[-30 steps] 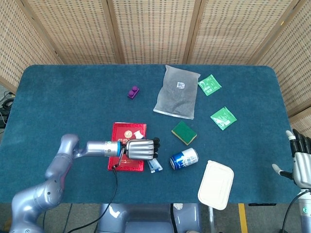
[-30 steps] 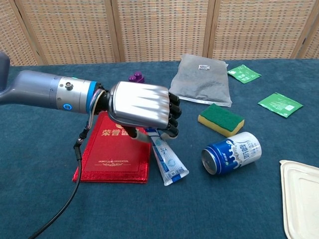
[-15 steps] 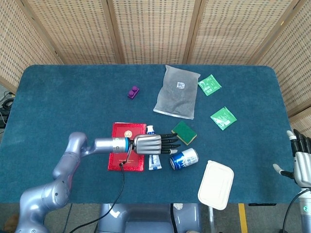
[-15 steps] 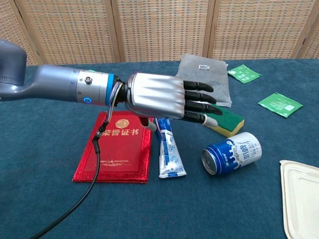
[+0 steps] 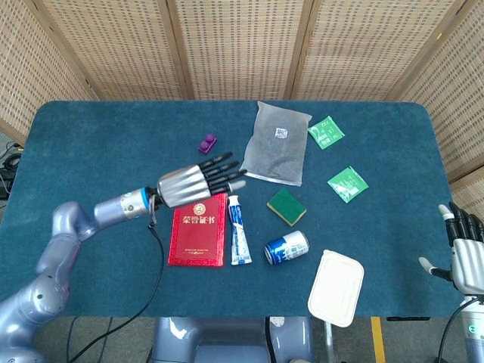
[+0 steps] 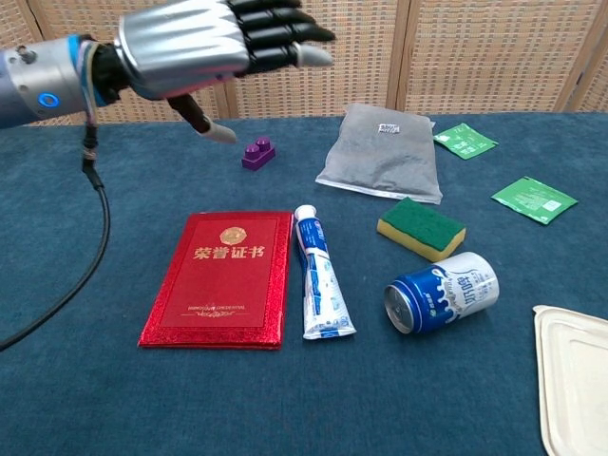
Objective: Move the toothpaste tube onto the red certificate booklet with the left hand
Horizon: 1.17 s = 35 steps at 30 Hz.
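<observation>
The white and blue toothpaste tube (image 5: 238, 231) (image 6: 319, 276) lies flat on the table, just right of the red certificate booklet (image 5: 198, 229) (image 6: 224, 276), its side along the booklet's right edge. My left hand (image 5: 198, 182) (image 6: 203, 42) hangs high above the booklet's far end, fingers spread and holding nothing. My right hand (image 5: 464, 253) stays at the table's right edge, fingers straight and apart, empty.
A blue can (image 5: 286, 246) (image 6: 442, 291) lies on its side right of the tube. A green sponge (image 5: 286, 206), a grey pouch (image 5: 276, 142), two green sachets (image 5: 326, 131) (image 5: 347, 183), a purple brick (image 5: 206, 143) and a white lidded box (image 5: 336, 286) are spread around.
My left hand uncurled beside the tube, let it go, then rose and drew back to the left. The tube now lies straight next to the booklet.
</observation>
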Motion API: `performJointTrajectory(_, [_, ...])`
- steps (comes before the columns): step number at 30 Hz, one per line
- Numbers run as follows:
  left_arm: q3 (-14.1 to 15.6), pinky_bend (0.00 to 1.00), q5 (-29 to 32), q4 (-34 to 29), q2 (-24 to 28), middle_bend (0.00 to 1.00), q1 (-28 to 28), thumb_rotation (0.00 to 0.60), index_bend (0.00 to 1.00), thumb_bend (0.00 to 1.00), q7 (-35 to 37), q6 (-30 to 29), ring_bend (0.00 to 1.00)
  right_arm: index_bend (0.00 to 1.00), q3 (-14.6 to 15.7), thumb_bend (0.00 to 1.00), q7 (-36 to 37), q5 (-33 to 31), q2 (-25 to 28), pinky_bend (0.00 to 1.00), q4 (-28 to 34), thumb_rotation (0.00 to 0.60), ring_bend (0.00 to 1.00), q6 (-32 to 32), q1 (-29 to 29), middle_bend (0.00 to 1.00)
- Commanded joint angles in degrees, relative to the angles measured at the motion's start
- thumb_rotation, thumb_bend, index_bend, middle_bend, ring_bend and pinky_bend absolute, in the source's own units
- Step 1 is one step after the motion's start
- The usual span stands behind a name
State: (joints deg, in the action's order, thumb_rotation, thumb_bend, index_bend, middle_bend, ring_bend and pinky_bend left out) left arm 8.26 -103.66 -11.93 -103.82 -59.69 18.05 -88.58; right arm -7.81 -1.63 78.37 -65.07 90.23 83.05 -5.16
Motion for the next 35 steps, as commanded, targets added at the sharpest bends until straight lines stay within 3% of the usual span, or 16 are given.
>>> performJointTrajectory(1, [-4.66,0.01,6.09,-5.84,2.94,0.00,5.84,0.600,0.00,0.00,1.55,0.70,0.00,0.00,0.20,0.00,-0.06,0.30,0.05,0.00,0.31,0.600,0.00,-0.05,-0.03,0.00])
performJointTrajectory(5, [-7.01,0.00,11.64,-17.57,7.98,0.00,12.84,0.600,0.00,0.00,-0.73,4.29,0.00,0.00,0.47,0.00,0.01,1.00,0.21,0.00,0.87,0.600,0.00,-0.01,-0.09,0.00])
performJointTrajectory(7, [-7.79,0.00,14.82,-28.01,12.83,0.00,17.34,0.600,0.00,0.00,-4.12,4.79,0.00,0.00,0.62,0.00,0.14,1.49,0.32,0.00,1.21,0.600,0.00,0.07,-0.13,0.00])
performJointTrajectory(9, [-7.58,0.00,20.83,-43.25,20.53,0.00,24.99,0.600,0.00,0.00,-8.59,6.10,0.00,0.00,0.79,0.00,0.44,2.01,0.55,0.00,1.59,0.600,0.00,0.17,-0.13,0.00])
performJointTrajectory(10, [-7.12,0.00,23.45,-54.40,26.10,0.00,27.29,0.600,0.00,0.00,-12.26,7.41,0.00,0.00,0.88,0.00,0.60,2.17,0.69,0.00,1.70,0.600,0.00,0.17,-0.10,0.00])
performJointTrajectory(13, [-5.87,0.00,30.89,-75.45,37.40,0.00,31.28,0.600,0.00,0.00,-19.34,10.86,0.00,0.00,1.04,0.00,1.19,2.51,1.06,0.00,2.10,0.600,0.00,0.24,-0.01,0.00])
performJointTrajectory(16, [-4.51,0.00,34.77,-85.63,42.91,0.00,34.74,0.600,0.00,0.00,-25.10,9.73,0.00,0.00,1.31,0.00,1.75,3.28,1.54,0.00,2.44,0.600,0.00,0.53,0.12,0.00])
performJointTrajectory(21, [-3.04,0.00,33.92,-90.35,44.78,0.00,40.32,0.600,0.00,0.00,-27.04,4.49,0.00,0.00,1.60,0.00,2.31,4.32,2.24,0.00,2.83,0.600,0.00,1.42,0.49,0.00])
performJointTrajectory(27, [-2.32,0.00,29.42,-89.07,44.40,0.00,45.30,0.600,0.00,0.00,-24.91,-0.01,0.00,0.00,1.71,0.00,2.57,4.88,2.91,0.00,3.21,0.600,0.00,2.39,0.95,0.00])
performJointTrajectory(35, [-3.24,0.00,27.24,-86.44,43.38,0.00,47.57,0.600,0.00,0.00,-23.74,-0.13,0.00,0.00,2.34,0.00,2.18,6.12,3.46,0.00,3.58,0.600,0.00,2.93,1.26,0.00])
